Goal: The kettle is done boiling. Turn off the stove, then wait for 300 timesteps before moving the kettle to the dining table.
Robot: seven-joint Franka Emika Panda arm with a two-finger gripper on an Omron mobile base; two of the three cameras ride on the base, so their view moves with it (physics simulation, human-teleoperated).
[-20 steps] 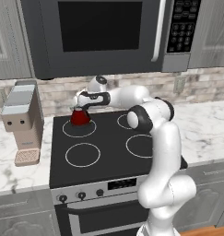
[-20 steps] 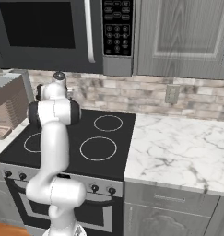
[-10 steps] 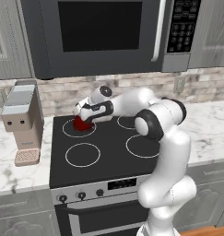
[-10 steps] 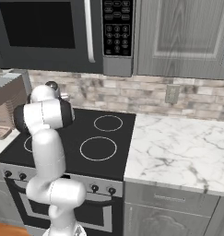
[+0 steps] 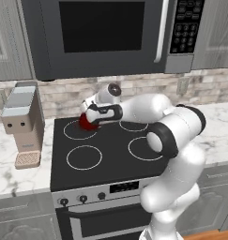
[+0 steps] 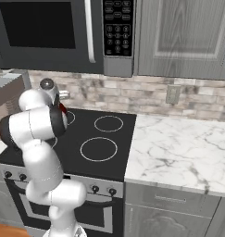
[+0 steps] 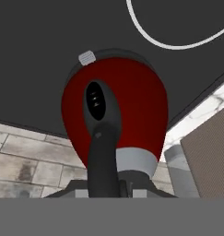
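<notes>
One gripper (image 5: 89, 117), jaws drawn narrow, had the kettle's dark handle (image 7: 101, 133) pinched between them, so the kettle (image 5: 87, 123) sat right at the fingertips, no gap. It was over the stove (image 5: 106, 159), at the back-left burner ring (image 5: 79, 129); whether it touched the glass or hung just clear, I couldn't tell. Its handle ran straight along the hand's line of sight, the red body (image 7: 132, 101) swelling beyond it. Judging from here, the carry would have to swing away from the backsplash.
</notes>
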